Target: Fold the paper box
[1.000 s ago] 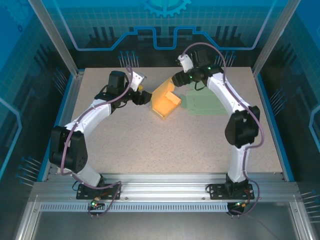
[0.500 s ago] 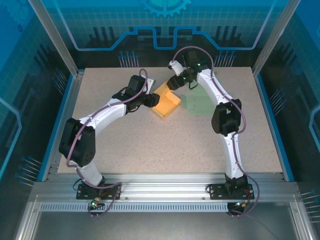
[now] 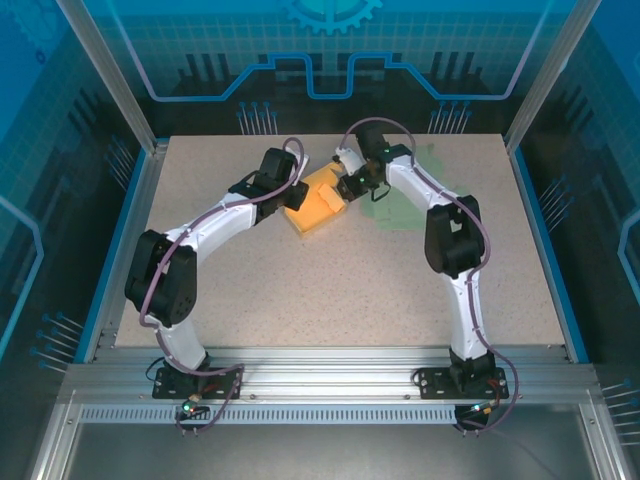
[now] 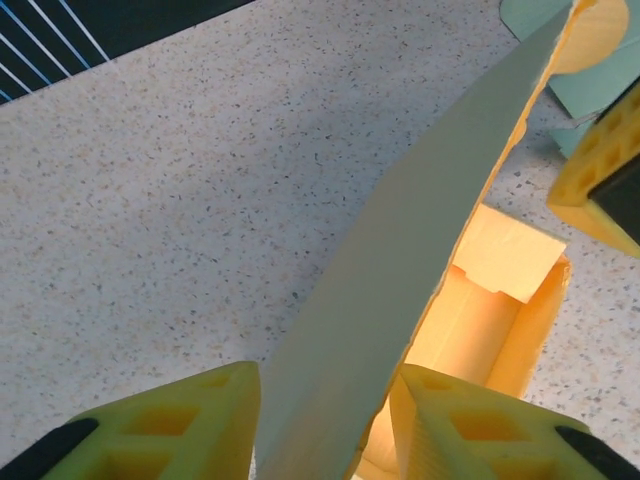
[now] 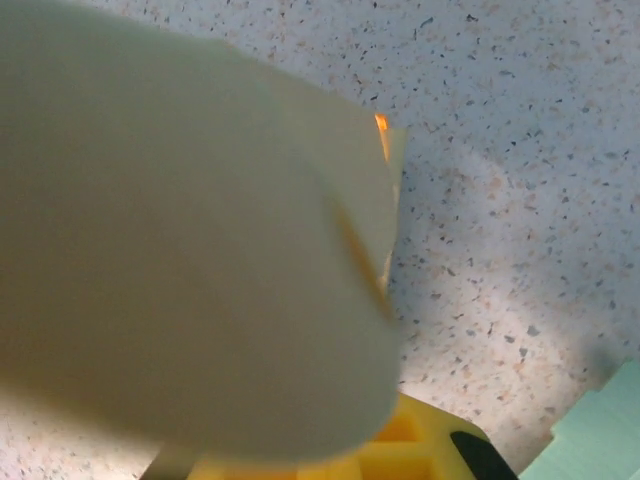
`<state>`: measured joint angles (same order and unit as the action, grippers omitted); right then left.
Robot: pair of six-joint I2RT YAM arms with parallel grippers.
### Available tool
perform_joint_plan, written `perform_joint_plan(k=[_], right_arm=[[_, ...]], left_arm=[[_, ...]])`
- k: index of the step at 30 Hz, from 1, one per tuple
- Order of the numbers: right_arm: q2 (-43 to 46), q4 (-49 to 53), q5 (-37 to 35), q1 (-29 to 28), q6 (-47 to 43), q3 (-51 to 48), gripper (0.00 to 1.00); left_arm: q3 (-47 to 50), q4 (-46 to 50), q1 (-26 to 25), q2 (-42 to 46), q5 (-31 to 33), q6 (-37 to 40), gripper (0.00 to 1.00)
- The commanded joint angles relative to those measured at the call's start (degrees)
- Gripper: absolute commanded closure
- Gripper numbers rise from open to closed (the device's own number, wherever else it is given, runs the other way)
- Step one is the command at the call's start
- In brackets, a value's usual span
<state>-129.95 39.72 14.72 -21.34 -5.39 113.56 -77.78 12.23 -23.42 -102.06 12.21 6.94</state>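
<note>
The orange paper box (image 3: pixel 318 210) stands open at the back middle of the table, one long flap raised. My left gripper (image 3: pixel 293 196) is at its left side. In the left wrist view my gripper (image 4: pixel 322 382) straddles the pale flap (image 4: pixel 420 220), which fills the gap between the fingers (image 4: pixel 200 425); I cannot see whether they pinch it. The box's orange inside (image 4: pixel 500 300) lies beyond. My right gripper (image 3: pixel 347 187) is at the box's back right edge, shut on a flap. In the right wrist view that blurred flap (image 5: pixel 190 250) covers the jaws above one yellow finger (image 5: pixel 420 450).
A flat pale green sheet (image 3: pixel 405 207) lies on the table just right of the box, under the right arm; its corner (image 5: pixel 600 440) lies by the right gripper. Blue enclosure walls and metal posts ring the speckled table (image 3: pixel 300 290).
The left gripper has sunk a little at the box's left side; the right has moved in onto the box from the back. Both jaws have narrowed, the right fully. The box has shifted slightly left.
</note>
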Motion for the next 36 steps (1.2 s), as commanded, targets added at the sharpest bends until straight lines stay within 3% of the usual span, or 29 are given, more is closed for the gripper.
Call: perform_joint_plan(k=[1,4,8,16,21,25,36], right_arm=[[7.5,-6.5,-3.8,-2.0,5.5,-4.9,1.0],[11.0,-7.5,-4.5,-3.3,7.8,-9.6,1.0],[16.5,-9.6,-5.7,-4.3,11.1,-17.2,1.0],[32.7,-13.9,-12.3,-2.7,17.7,-35.9,0.78],[35.4,-11.5,-15.2,-0.8,22.6,-41.1,0.7],[36.7,-12.4,-15.5,-0.7,26.0,-45.0,0.66],[35.9,-20.9,-11.7,-2.6,29.0,-51.2,0.44]], left_arm=[[-1.6,-2.1,0.5,-0.3,0.8,4.2,0.61],[-0.8,-3.3,0.6,-0.4,-1.4,8.5,0.72],[-0.5,-2.7,1.3,-0.8,-8.8,18.9,0.78],[-0.3,3.2,4.1,1.6,-26.0,33.9,0.78],[-0.5,8.2,4.8,3.7,-33.6,38.3,0.78],[0.0,10.3,5.1,5.0,-36.1,40.0,0.78],[1.0,14.0,5.1,6.9,-46.9,41.1,0.79]])
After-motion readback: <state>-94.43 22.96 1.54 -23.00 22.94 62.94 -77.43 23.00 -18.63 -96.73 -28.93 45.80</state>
